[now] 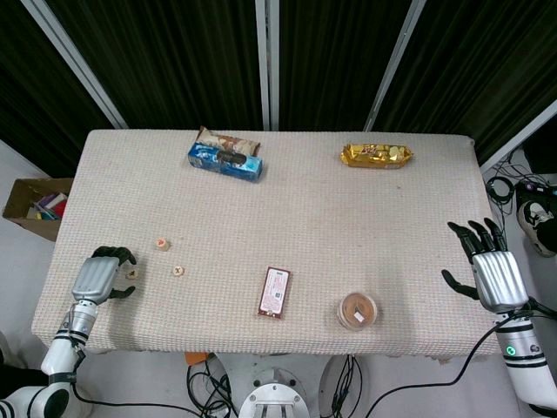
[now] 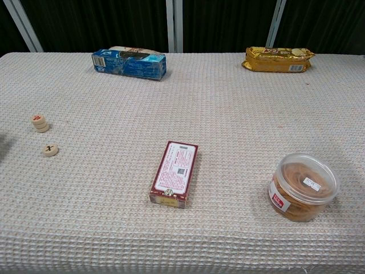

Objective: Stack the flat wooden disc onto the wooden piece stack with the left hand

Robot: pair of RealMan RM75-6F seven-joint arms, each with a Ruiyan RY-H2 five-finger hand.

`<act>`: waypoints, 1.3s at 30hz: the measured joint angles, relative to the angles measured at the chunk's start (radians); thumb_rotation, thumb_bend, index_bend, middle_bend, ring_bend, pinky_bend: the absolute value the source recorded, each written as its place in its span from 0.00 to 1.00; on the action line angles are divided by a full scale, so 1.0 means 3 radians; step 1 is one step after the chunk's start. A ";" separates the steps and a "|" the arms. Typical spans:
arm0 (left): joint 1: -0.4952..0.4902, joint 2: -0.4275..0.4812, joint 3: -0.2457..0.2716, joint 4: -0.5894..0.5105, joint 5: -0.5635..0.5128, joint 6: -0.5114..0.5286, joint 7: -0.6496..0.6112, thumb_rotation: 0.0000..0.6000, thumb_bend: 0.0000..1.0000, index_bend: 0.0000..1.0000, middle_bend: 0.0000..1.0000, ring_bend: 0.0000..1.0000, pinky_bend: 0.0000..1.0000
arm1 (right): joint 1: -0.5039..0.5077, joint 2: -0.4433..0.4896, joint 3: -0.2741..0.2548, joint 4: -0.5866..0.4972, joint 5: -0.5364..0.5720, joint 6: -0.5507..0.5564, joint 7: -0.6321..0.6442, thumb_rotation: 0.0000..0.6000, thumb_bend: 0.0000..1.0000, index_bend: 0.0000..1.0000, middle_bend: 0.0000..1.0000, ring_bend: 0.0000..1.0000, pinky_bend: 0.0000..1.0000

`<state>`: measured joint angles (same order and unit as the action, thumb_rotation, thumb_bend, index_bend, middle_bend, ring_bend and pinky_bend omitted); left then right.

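A short wooden piece stack [image 1: 163,245] with a red mark on top stands at the table's left; the chest view shows the stack [image 2: 40,122] too. A single flat disc [image 1: 177,271] marked with an X lies just in front of it, and the same disc [image 2: 50,149] appears in the chest view. My left hand [image 1: 103,276] is at the table's left edge with its fingers curled, and another flat wooden disc [image 1: 130,273] lies loose between fingers and thumb, left of the stack. My right hand [image 1: 493,266] hovers at the right edge, fingers spread, holding nothing. Neither hand shows in the chest view.
A red card box [image 1: 275,293] and a round lidded tub [image 1: 358,310] lie near the front. A blue snack pack [image 1: 225,160] and a gold snack pack [image 1: 376,156] lie at the back. A cardboard box [image 1: 35,207] sits on the floor to the left.
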<state>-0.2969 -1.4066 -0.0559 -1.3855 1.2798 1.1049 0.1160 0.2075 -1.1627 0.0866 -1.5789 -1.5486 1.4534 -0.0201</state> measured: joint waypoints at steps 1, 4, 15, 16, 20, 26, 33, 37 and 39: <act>0.0001 -0.0007 0.0000 0.0015 -0.0001 0.0005 0.0000 1.00 0.20 0.40 0.23 0.17 0.16 | 0.0001 -0.0005 0.0002 0.0003 0.0001 0.0000 0.0002 1.00 0.18 0.15 0.25 0.10 0.07; 0.0011 -0.0054 0.0003 0.0088 0.0024 0.0062 -0.0004 1.00 0.21 0.40 0.17 0.11 0.13 | 0.0000 -0.0020 0.0006 0.0016 0.0002 0.0005 0.0010 1.00 0.18 0.15 0.25 0.09 0.05; 0.0034 -0.0203 0.0021 0.0301 0.0086 0.0130 -0.0088 1.00 0.26 0.44 0.14 0.08 0.10 | -0.0037 -0.0052 0.0007 0.0063 -0.0004 0.0064 0.0092 1.00 0.18 0.15 0.24 0.02 0.00; 0.0031 -0.0207 0.0021 0.0308 0.0081 0.0120 -0.0091 1.00 0.26 0.44 0.14 0.08 0.10 | -0.0039 -0.0055 0.0006 0.0067 -0.0004 0.0065 0.0098 1.00 0.18 0.15 0.24 0.02 0.00; 0.0022 -0.0216 0.0020 0.0328 0.0060 0.0085 -0.0095 1.00 0.29 0.46 0.14 0.08 0.10 | -0.0042 -0.0065 0.0005 0.0080 -0.0004 0.0064 0.0111 1.00 0.18 0.15 0.24 0.02 0.00; 0.0014 -0.0238 0.0014 0.0364 0.0051 0.0068 -0.0118 1.00 0.32 0.48 0.14 0.08 0.10 | -0.0035 -0.0074 0.0012 0.0091 0.0004 0.0048 0.0119 1.00 0.18 0.15 0.24 0.02 0.00; -0.0005 -0.0268 0.0001 0.0423 0.0047 0.0057 -0.0101 1.00 0.39 0.51 0.15 0.08 0.10 | -0.0036 -0.0080 0.0018 0.0090 0.0011 0.0046 0.0123 1.00 0.18 0.15 0.24 0.02 0.00; -0.0007 -0.0237 -0.0031 0.0376 0.0063 0.0117 -0.0121 1.00 0.39 0.51 0.15 0.08 0.10 | -0.0045 -0.0078 0.0020 0.0090 0.0011 0.0060 0.0128 1.00 0.18 0.15 0.24 0.02 0.00; -0.0017 -0.0196 -0.0065 0.0315 0.0086 0.0167 -0.0125 1.00 0.38 0.51 0.15 0.08 0.10 | -0.0047 -0.0075 0.0028 0.0088 0.0013 0.0069 0.0130 1.00 0.18 0.15 0.24 0.02 0.00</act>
<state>-0.3021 -1.4655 -0.0754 -1.2911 1.3055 1.1550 0.0784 0.1935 -1.1852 0.0949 -1.5524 -1.5448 1.4740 0.0188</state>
